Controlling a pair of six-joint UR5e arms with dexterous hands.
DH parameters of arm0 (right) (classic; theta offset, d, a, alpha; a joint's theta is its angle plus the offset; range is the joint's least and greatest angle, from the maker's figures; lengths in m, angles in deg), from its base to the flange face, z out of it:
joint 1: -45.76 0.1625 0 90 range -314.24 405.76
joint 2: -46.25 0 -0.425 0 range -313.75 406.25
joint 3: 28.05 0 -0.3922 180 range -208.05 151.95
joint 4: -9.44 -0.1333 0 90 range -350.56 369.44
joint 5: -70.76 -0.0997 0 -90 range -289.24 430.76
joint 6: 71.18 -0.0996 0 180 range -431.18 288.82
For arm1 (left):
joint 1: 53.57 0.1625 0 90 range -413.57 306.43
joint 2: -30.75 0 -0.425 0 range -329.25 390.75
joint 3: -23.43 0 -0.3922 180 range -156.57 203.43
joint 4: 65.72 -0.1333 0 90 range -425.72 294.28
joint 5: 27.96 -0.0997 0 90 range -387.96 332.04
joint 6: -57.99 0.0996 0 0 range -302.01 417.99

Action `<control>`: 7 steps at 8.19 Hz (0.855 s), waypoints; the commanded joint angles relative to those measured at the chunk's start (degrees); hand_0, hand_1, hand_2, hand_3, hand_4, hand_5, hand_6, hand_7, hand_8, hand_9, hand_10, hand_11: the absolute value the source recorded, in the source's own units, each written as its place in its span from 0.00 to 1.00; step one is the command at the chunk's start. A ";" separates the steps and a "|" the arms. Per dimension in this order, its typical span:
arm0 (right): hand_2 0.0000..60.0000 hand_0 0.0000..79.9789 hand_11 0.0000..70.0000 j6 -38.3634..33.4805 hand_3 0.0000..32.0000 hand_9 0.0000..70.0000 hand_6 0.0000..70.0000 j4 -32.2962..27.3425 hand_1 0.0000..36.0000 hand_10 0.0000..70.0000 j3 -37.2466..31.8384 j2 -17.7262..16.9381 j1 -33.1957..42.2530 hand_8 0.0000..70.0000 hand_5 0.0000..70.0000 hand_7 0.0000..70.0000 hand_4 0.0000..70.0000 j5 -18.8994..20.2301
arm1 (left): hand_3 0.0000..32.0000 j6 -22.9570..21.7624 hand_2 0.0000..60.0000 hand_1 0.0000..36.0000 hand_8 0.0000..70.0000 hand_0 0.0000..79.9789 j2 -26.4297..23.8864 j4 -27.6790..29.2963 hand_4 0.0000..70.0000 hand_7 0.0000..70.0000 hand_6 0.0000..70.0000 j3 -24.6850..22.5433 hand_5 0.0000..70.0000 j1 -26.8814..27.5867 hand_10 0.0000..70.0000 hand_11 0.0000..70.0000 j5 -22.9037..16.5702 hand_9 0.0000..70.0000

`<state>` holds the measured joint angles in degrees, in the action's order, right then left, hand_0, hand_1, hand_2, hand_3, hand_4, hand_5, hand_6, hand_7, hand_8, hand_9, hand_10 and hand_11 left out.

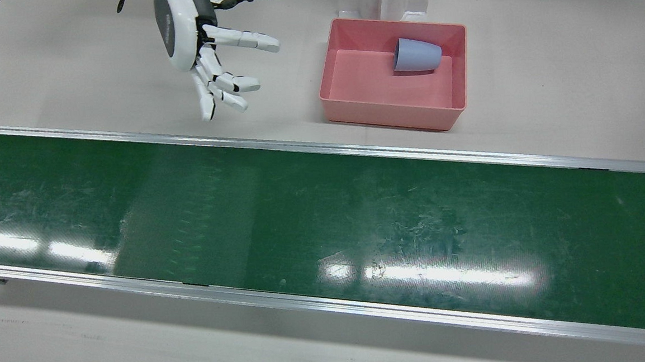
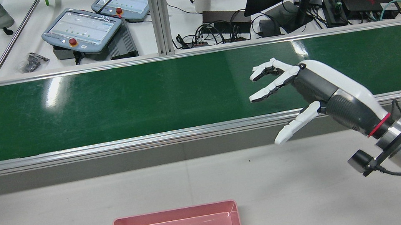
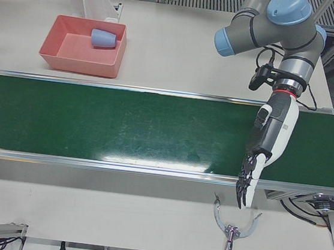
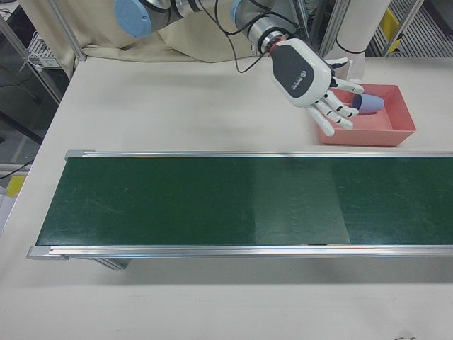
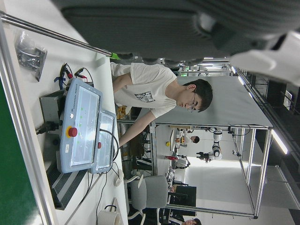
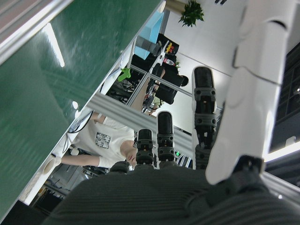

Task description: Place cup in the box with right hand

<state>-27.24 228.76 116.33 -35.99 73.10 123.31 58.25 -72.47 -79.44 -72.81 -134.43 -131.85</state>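
Cup [image 1: 416,55] lies on its side inside the pink box [image 1: 391,112], apparently settled. My right hand [image 1: 208,48] hangs beside the box, fingers spread, holding nothing. A careless sweep could clip the box rim and shove it. My left hand [image 3: 267,142] looks empty, hanging over the belt [image 1: 325,225].

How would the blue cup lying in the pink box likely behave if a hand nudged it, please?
The blue cup lies on its side, so it would probably roll, curving because it tapers. The pink box walls should stop it. It looks like light plastic, likely stiff. The right hand hangs open nearby.
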 commanded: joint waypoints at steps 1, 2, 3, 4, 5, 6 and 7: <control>0.00 0.70 0.01 -16.22 0.00 0.28 0.14 -0.21 0.24 0.00 -7.76 -3.20 29.15 0.11 0.06 0.63 0.71 22.07 | 0.00 0.00 0.00 0.00 0.00 0.00 0.03 0.00 0.00 0.00 0.00 0.00 0.00 0.00 0.00 0.00 0.00 0.00; 0.00 0.69 0.02 -17.99 0.00 0.28 0.14 -1.08 0.22 0.00 -11.36 -3.20 39.27 0.12 0.05 0.63 0.70 28.67 | 0.00 0.00 0.00 0.00 0.00 0.00 0.03 0.00 0.00 0.00 0.00 -0.09 0.00 0.00 0.00 0.00 0.00 0.00; 0.00 0.67 0.04 -19.84 0.00 0.28 0.14 -4.05 0.20 0.02 -16.70 -3.37 46.42 0.12 0.05 0.60 0.67 33.96 | 0.00 0.00 0.00 0.00 0.00 0.00 0.03 0.00 0.00 0.00 0.00 0.00 0.00 0.00 0.00 0.00 0.00 0.00; 0.00 0.66 0.05 -24.21 0.00 0.27 0.14 -11.30 0.17 0.02 -23.37 -4.94 51.88 0.12 0.05 0.57 0.64 37.32 | 0.00 0.00 0.00 0.00 0.00 0.00 0.03 0.00 0.00 0.00 0.00 -0.09 0.00 0.00 0.00 0.00 0.00 0.00; 0.00 0.66 0.04 -26.25 0.00 0.28 0.15 -19.03 0.16 0.02 -28.66 -7.48 58.03 0.12 0.05 0.66 0.73 38.40 | 0.00 0.00 0.00 0.00 0.00 0.00 0.03 0.00 0.00 0.00 0.00 -0.09 0.00 0.00 0.00 0.00 0.00 0.00; 0.00 0.66 0.04 -25.93 0.00 0.31 0.17 -20.59 0.16 0.02 -32.10 -7.59 61.83 0.13 0.04 0.77 0.83 38.50 | 0.00 0.00 0.00 0.00 0.00 0.00 0.03 0.00 0.00 0.00 0.00 0.00 0.00 0.00 0.00 0.00 0.00 0.00; 0.00 0.63 0.05 -25.84 0.00 0.33 0.18 -21.04 0.04 0.03 -35.36 -7.68 64.65 0.14 0.03 0.81 0.89 38.58 | 0.00 0.00 0.00 0.00 0.00 0.00 0.03 0.00 0.00 0.00 0.00 -0.09 0.00 0.00 0.00 0.00 0.00 0.00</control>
<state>-52.09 212.56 89.22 -42.53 129.30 160.58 58.25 -72.43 -79.44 -72.87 -134.43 -131.85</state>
